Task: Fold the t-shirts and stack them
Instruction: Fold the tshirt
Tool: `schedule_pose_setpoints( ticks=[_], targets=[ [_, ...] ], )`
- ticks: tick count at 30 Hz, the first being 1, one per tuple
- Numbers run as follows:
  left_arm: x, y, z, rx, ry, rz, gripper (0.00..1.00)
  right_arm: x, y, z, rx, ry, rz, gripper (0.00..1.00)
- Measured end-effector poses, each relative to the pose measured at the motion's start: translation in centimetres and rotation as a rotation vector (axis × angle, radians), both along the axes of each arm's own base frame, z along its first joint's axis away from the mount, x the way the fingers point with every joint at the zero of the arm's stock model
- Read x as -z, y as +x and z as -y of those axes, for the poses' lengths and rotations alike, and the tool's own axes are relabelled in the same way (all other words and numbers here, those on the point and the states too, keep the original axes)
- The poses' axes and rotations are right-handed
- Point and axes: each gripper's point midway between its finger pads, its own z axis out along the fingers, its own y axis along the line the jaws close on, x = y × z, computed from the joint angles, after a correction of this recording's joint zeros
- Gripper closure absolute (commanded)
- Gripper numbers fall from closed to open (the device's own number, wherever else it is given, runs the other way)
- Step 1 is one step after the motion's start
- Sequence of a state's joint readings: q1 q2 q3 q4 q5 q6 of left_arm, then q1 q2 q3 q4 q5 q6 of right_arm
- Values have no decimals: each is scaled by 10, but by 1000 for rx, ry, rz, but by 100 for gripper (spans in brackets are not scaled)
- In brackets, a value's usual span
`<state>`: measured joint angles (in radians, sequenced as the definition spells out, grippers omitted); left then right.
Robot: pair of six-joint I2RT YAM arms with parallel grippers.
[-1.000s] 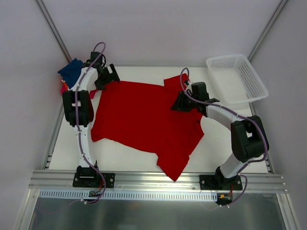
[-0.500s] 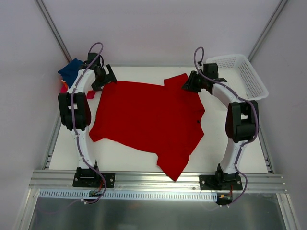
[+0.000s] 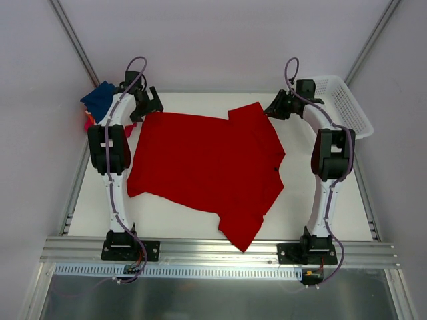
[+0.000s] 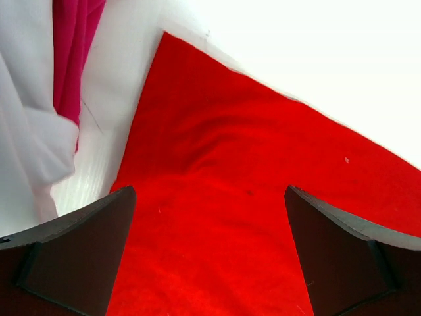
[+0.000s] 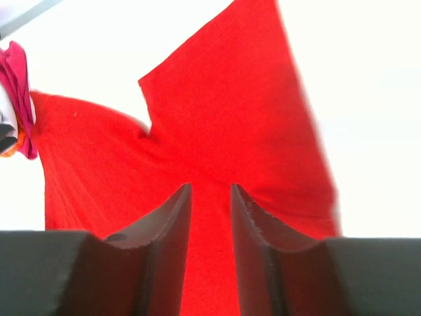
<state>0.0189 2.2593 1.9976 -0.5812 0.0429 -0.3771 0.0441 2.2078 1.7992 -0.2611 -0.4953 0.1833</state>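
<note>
Soft red t-shirt (image 3: 203, 163) lies spread (slightly rumpled) flat.
</note>
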Motion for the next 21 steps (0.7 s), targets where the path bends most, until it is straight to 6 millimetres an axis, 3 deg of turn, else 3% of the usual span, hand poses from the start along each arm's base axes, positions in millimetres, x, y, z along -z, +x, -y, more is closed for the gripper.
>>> schedule_pose_setpoints(
  ticks=[4,9,16,21],
  targets=[
    [18,5,-6,-9,-2,-24,1,4,14,17,29,2,-7,51],
    [29,4,-19,-29,-7,-43,1,20,26,29,43,7,-28,50],
    [22,17,-29,-42,-14,-11,1,39,39,32,36,31,-49,49],
    [29,22,-33,-43,-33,-13,1,50,54,32,29,48,-40,49]
  ],
)
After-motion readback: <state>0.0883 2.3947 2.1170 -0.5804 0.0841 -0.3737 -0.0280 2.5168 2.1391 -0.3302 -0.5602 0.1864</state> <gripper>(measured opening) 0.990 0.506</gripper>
